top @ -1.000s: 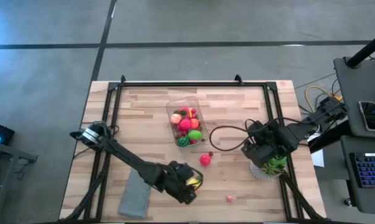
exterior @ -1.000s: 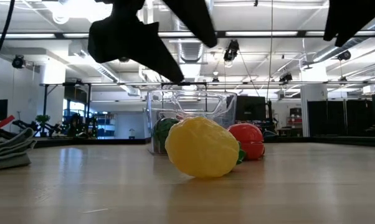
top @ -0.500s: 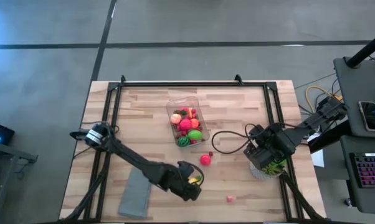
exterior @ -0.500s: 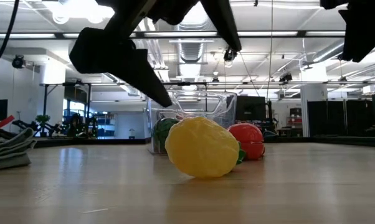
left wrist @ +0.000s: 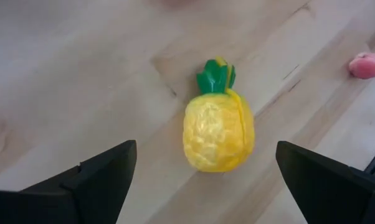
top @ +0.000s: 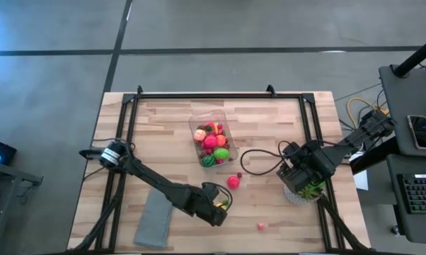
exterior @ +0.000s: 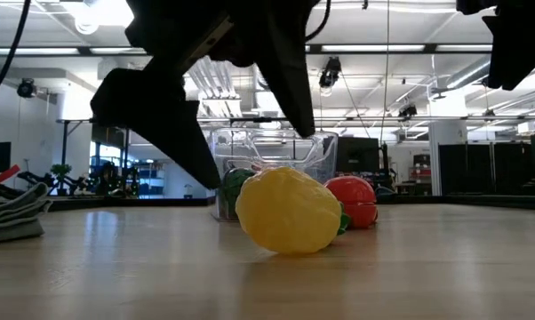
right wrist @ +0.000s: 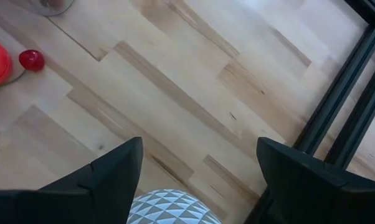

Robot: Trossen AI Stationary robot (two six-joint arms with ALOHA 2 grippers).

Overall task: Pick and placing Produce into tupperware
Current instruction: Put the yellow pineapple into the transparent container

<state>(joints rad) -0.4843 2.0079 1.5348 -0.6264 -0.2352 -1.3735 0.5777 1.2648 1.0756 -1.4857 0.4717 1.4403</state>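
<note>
Left wrist view is giving you the yellow pineapple [left wrist: 218, 127] lying whole between the spread fingers of the left gripper [left wrist: 206, 180]; overhead, the arm is hiding most of it. The tupperware [top: 212, 142] is sitting heaped with produce [top: 214, 144], and the right gripper [right wrist: 200, 180], fingers parted, is holding nothing.

Overhead, table-level, wrist views share pineapple [left wrist: 218, 129]

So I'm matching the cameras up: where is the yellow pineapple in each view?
High view: pineapple near the front edge, under the left gripper.
Low view: centre foreground, the gripper's open fingers above it.
Left wrist view: centre, between the open fingers.
Right wrist view: not in it.
Shared landmark: the red fruit beside it.
</note>
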